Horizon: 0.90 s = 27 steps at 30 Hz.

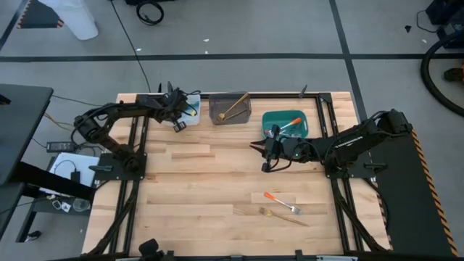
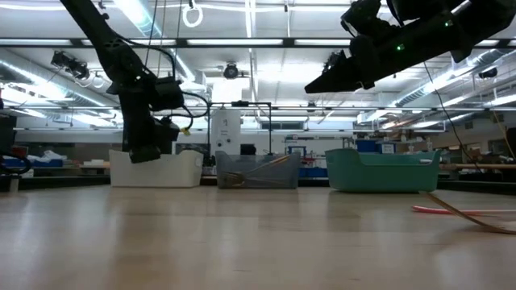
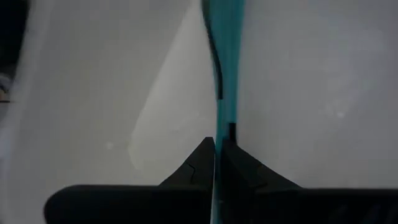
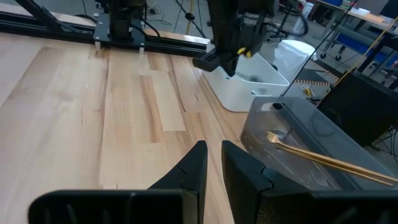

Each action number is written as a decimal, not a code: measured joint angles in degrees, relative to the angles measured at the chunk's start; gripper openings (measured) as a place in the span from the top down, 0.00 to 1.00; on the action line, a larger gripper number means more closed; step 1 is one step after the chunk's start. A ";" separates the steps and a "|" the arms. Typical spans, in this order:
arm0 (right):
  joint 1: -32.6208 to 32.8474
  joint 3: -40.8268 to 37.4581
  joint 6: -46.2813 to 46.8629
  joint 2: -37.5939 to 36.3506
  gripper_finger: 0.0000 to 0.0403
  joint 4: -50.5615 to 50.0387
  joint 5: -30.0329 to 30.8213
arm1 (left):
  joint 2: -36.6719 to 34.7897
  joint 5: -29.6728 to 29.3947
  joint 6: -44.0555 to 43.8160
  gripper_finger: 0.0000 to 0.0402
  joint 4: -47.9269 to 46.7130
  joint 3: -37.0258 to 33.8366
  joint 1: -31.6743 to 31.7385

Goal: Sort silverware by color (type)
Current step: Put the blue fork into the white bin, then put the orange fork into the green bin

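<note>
Blue fork [image 3: 225, 68] is sitting pinched in the closed left gripper [image 3: 216, 146] over the white bin [image 1: 190, 107], long axis running straight out from the fingertips. Right gripper [image 4: 213, 163] is hovering slightly parted, holding nothing.

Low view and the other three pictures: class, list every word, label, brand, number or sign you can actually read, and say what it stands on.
None can be read in any view.
The white bin, grey bin and teal bin show no lettering.
Boxes and shelves in the room behind the table may carry labels, but they are too small and blurred to read.
</note>
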 joint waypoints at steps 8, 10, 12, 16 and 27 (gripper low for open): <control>0.00 0.00 -0.03 0.00 0.85 0.00 -0.20 | 1.40 -0.29 -2.91 0.92 0.10 0.02 -0.58; 0.00 0.00 0.07 0.00 0.85 0.00 -0.20 | 1.20 -0.26 -2.91 0.90 0.13 0.02 -1.02; 0.00 0.00 0.33 0.00 0.85 0.00 -0.20 | 1.18 -0.31 -3.11 0.86 0.50 0.02 -1.46; 0.00 0.00 0.52 0.00 0.85 0.00 -0.20 | 1.02 -2.54 -3.26 0.77 0.62 0.02 -2.11; 0.00 0.00 1.67 0.00 0.85 -0.07 -0.47 | -9.13 -4.06 -5.82 0.58 0.33 -0.02 -3.18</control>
